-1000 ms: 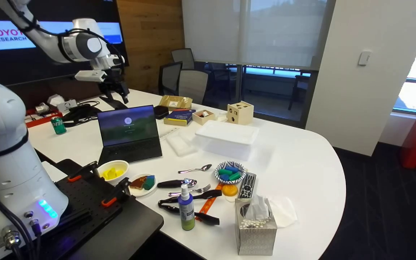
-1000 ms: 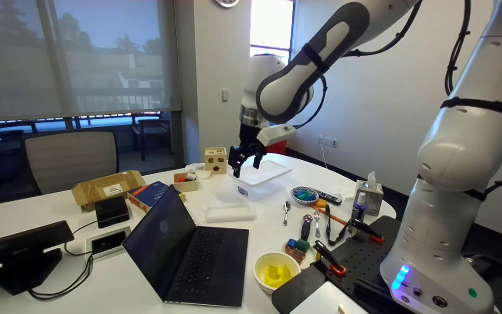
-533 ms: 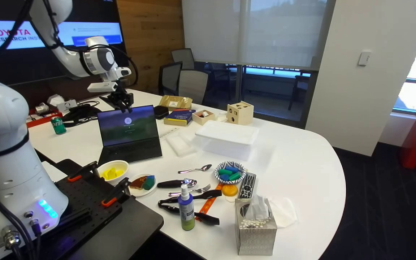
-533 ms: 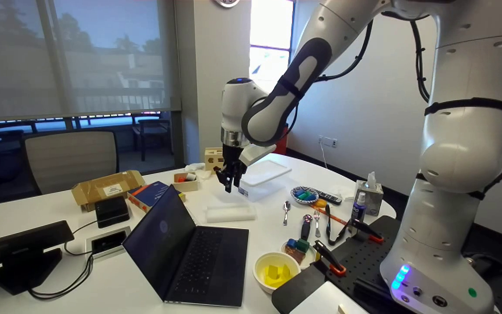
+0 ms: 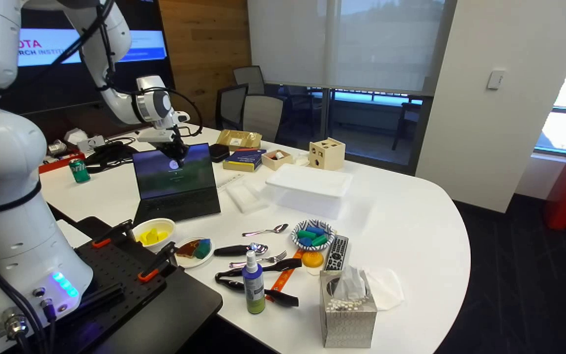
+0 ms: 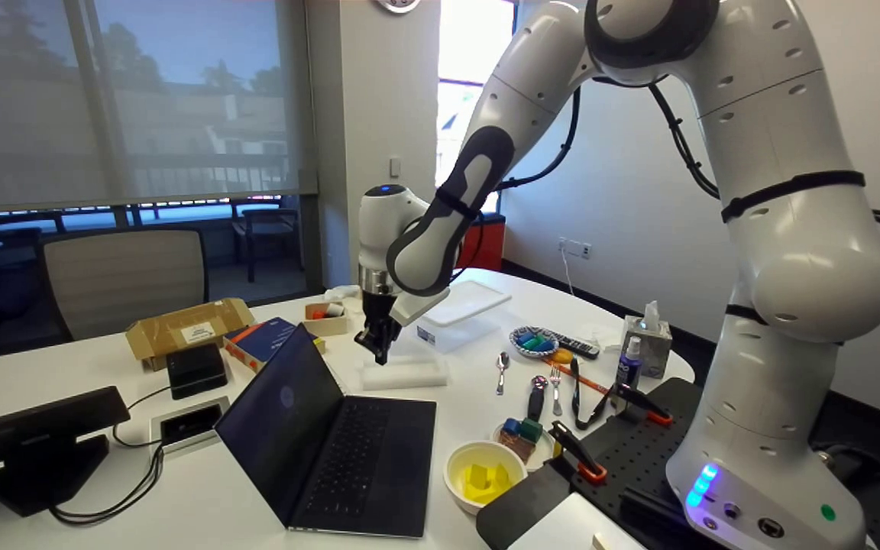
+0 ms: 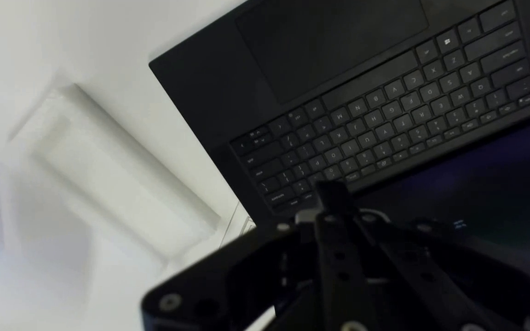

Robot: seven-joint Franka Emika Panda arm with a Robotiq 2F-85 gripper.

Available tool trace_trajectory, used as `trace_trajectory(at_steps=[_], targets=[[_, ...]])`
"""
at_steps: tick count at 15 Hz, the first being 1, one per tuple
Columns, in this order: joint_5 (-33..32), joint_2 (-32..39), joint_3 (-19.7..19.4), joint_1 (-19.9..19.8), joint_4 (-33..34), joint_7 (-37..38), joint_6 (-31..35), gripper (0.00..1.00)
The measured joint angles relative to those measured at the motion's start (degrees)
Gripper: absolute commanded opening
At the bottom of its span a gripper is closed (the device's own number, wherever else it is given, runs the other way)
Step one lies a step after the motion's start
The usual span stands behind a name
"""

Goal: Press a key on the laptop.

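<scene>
"Where do we have the laptop (image 6: 339, 443)?"

"In an exterior view, open at the near left of the table (image 6: 195, 496), its keys (image 7: 384, 124) to the right of its raised screen (image 6: 286, 426)."

"And our gripper (image 6: 380, 357)?"

"Up near the laptop's far side. The jaws look clenched, with nothing between them that we can see."

"How do we think the laptop handles?"

"Stiff and fairly light, we judge, so a slanted push might skid it. The keys should give softly; the screen is the fragile part. We needn't take hold anywhere: we press one of the keys straight down."

"What's in our way?"

"Mostly that screen: in the wrist view our fingertips (image 7: 334, 195) overlap the corner where it meets the keys. A white tray (image 6: 406, 373) lies just beyond the far edge; a white bowl (image 6: 457, 495) of yellow pieces (image 6: 486, 480) sits just to the right."
</scene>
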Motion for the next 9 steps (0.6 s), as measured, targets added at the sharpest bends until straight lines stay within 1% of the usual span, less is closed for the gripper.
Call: trace_trajectory(at_steps=[3,9], targets=[[1.9,5.3,-1.0,0.6,4.5,-3.4,1.2,0.0],[6.8,13.7,-1.0,0.5,11.7,-9.4,1.5,0.0]])
